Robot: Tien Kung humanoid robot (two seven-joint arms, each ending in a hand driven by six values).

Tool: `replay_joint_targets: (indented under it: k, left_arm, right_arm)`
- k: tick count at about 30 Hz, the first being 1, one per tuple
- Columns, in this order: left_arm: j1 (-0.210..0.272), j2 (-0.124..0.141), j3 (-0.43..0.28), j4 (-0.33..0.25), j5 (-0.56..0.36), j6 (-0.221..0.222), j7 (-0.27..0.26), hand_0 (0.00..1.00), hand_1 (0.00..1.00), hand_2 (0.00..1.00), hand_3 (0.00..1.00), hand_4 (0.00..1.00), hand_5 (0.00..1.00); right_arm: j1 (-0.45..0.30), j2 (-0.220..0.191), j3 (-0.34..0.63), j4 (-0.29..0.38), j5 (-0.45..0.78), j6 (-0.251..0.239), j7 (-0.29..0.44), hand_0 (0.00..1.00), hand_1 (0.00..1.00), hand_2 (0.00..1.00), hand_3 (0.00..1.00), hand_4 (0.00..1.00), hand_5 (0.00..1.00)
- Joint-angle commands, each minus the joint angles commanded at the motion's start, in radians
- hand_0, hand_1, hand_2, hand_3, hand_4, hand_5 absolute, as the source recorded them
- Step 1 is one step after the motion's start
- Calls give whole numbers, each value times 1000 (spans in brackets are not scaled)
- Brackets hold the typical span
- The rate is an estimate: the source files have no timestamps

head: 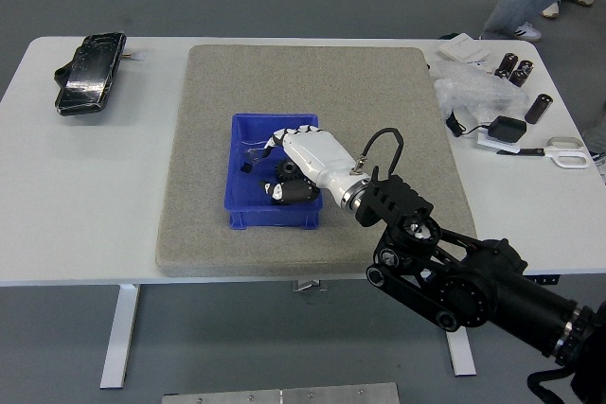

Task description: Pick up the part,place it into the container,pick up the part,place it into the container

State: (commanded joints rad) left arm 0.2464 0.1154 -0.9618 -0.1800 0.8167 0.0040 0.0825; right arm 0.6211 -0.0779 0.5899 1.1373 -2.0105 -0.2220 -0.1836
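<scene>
From where I stand, everything turns on the blue container [248,210] in the middle of the grey mat [284,82]. The robot's right hand [301,160] reaches in from the container's right side and hangs over its inside, white fingers [284,188] pointing left and curled loosely. Whether they grip a part I cannot tell; something dark sits right at the fingertips, low in the container's near right corner, and it could be the hand's own black thumb rather than a part. A smaller dark part [246,166] lies toward the container's left wall, with a thin wire-like bit just beyond it.

If this is the release, I judge the good way is to open the fingers low, inside the walls, so the part drops flat and does not bounce out. Then lift straight up before swinging right, since the near rim and right wall are close to the knuckles and a sideways pull could drag the container across the mat.

The left arm is nowhere to be seen.
</scene>
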Motion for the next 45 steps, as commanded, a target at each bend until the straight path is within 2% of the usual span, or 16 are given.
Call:
replay_joint_targets:
  k: [4,8,11,12,14,17,18,22,23,24,28,33,45]
  left_arm:
    - [0,0,-1,0,1,0,0,673,666,642,625,720,225]
    - [1,-2,-1,0,1,0,1,672,666,641,624,720,225]
    - [2,-3,2,0,-3,0,2,672,666,641,624,720,225]
    - [2,-3,3,0,-3,0,2,672,665,642,624,719,223]
    - [2,-3,1,0,0,1,5,672,665,642,624,719,223]
    - [2,-3,-1,0,2,1,8,672,665,642,624,719,223]
    - [2,-3,-2,0,2,1,8,672,666,640,624,718,219]
    - [1,-4,-2,0,2,1,7,672,666,640,624,718,219]
    - [0,-4,-1,0,2,0,7,672,666,640,624,718,219]
    - [0,-5,-1,0,2,0,7,671,665,640,624,718,219]
    - [1,-6,-3,0,4,0,7,671,665,640,624,718,219]
    - [4,-7,-5,0,3,1,8,671,664,639,624,717,218]
    - [-3,10,-10,0,13,-2,8,670,665,638,625,717,219]
  right_arm:
    - [-11,-4,33,22,17,-28,13,917,841,841,827,915,495]
    - [-39,-15,115,43,70,-88,44,889,817,817,802,916,502]
    - [-52,-35,184,-1,107,-125,66,889,817,817,802,916,502]
    - [-53,-42,202,-15,120,-130,72,805,742,752,730,809,421]
    - [-51,-55,216,-50,154,-138,86,805,742,752,730,809,421]
    - [-56,-61,210,-90,193,-145,104,805,742,752,730,809,421]
    - [-60,-61,207,-98,201,-145,108,764,714,731,709,750,371]
    - [-90,-63,203,-110,237,-144,129,764,714,731,709,750,371]
    - [-98,-66,205,-108,245,-143,135,764,714,731,709,750,371]
    - [-108,-69,209,-102,252,-141,141,723,689,723,709,802,439]
    - [-155,-79,248,-70,283,-138,171,723,689,723,709,802,439]
    - [-204,-71,307,-32,305,-135,202,706,680,720,711,812,431]
    - [-282,-76,403,32,302,-139,214,704,676,717,706,817,437]
